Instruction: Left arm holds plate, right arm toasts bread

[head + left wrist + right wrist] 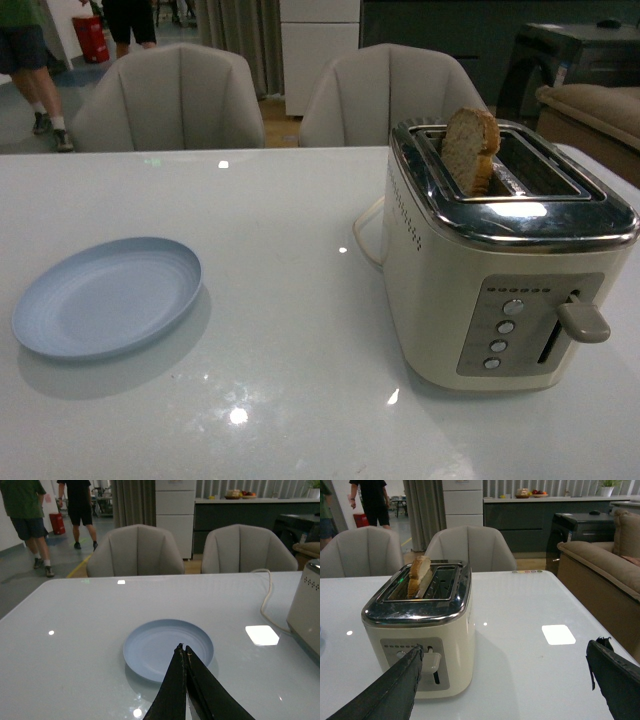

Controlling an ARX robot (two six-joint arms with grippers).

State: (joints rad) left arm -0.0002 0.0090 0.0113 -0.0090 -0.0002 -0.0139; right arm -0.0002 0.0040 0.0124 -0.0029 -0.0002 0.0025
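Observation:
The pale blue plate (105, 296) lies flat on the white table at the left; it also shows in the left wrist view (162, 645). My left gripper (183, 650) is shut and empty, its tips short of the plate. The bread (469, 150) stands upright, sticking out of the left slot of the cream and chrome toaster (500, 260); it also shows in the right wrist view (419, 576). My right gripper (506, 647) is open and empty in front of the toaster (420, 635), both fingers well short of the lever (433, 661). Neither arm shows in the front view.
The toaster's lever (583, 320) is up. Its cord (266, 597) loops over the table behind it. Two grey chairs (170, 100) stand at the far edge. A sofa (600, 565) is to the right. People walk in the background.

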